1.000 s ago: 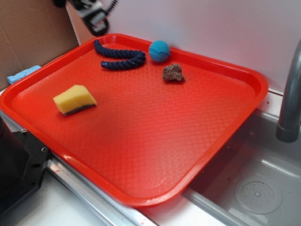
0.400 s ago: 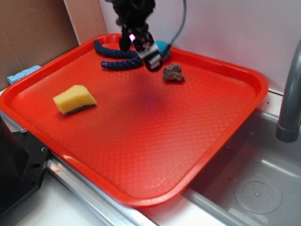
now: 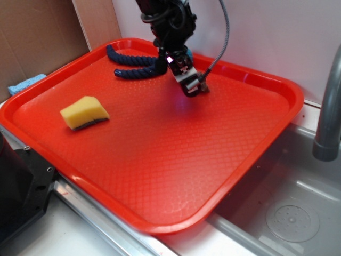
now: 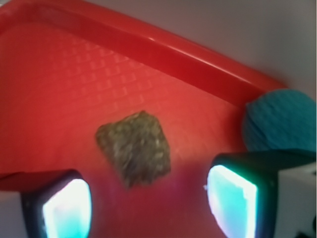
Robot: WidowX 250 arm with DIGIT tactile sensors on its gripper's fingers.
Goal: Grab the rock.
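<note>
Gripper (image 4: 148,208) fingers apart, rock (image 4: 134,148) lying just ahead between them, teal ball (image 4: 280,121) close right; descend straight, centre rock, close without nudging ball.

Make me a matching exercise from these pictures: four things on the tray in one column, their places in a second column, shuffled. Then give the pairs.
Things:
1. rock
2. teal ball
3. yellow sponge
4. blue rope

Places:
A. on the left part of the tray, alone
B. at the back rim, left of the arm
C. between the open fingers of the gripper, untouched
D. by the rim, just beyond one finger

Pairs: 1-C, 2-D, 3-A, 4-B
</note>
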